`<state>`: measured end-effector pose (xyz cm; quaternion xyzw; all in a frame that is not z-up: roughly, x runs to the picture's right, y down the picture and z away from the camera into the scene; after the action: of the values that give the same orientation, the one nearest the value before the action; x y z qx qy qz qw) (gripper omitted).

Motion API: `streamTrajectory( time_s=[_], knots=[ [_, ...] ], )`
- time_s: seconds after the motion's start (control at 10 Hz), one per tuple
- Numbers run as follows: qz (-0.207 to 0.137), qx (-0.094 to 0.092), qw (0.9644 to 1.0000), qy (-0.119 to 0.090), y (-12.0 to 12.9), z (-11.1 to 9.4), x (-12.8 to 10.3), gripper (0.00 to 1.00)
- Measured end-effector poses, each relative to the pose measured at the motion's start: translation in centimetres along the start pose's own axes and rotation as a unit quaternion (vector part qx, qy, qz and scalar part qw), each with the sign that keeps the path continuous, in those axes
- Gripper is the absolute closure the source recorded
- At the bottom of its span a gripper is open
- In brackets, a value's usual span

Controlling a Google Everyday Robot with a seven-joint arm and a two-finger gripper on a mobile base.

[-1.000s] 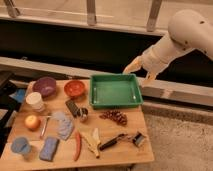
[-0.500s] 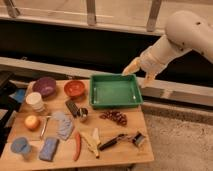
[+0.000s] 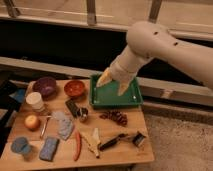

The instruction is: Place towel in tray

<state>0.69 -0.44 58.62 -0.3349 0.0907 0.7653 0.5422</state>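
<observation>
The towel (image 3: 62, 123) is a small pale grey-white cloth lying flat on the left half of the wooden table, below the orange bowl. Against the table's back edge sits the green tray (image 3: 114, 102), and nothing shows inside it. My gripper (image 3: 114, 83) hangs over the tray's left half, well to the right of the towel. Its two yellowish fingers (image 3: 104, 79) are spread open with nothing between them. The large white arm reaches in from the upper right and hides part of the tray's back rim.
A purple bowl (image 3: 46, 86), an orange bowl (image 3: 75, 88) and a white cup (image 3: 35, 100) stand at the back left. A blue sponge (image 3: 49, 148), a red chili (image 3: 77, 145), a banana (image 3: 92, 140), grapes (image 3: 116, 117) and a black tool (image 3: 117, 141) lie toward the front.
The arm has swung left and down, bringing the gripper from beyond the tray's right back corner to over the tray's left half. The towel has not moved.
</observation>
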Motion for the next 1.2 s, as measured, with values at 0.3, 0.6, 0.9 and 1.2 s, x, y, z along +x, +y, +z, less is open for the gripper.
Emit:
streamTrajectory(
  time_s=[0.3, 0.6, 0.9, 1.2],
  knots=[
    [-0.002, -0.019, 0.9995, 0.025, 3.9, 3.0, 1.4, 0.35],
    [0.001, -0.018, 0.9995, 0.024, 3.6, 3.0, 1.3, 0.35],
    [-0.023, 0.02, 0.9992, 0.026, 3.8, 3.5, 0.3, 0.35],
    [-0.048, 0.046, 0.9973, 0.03, 6.4, 6.6, 0.3, 0.35]
  ],
)
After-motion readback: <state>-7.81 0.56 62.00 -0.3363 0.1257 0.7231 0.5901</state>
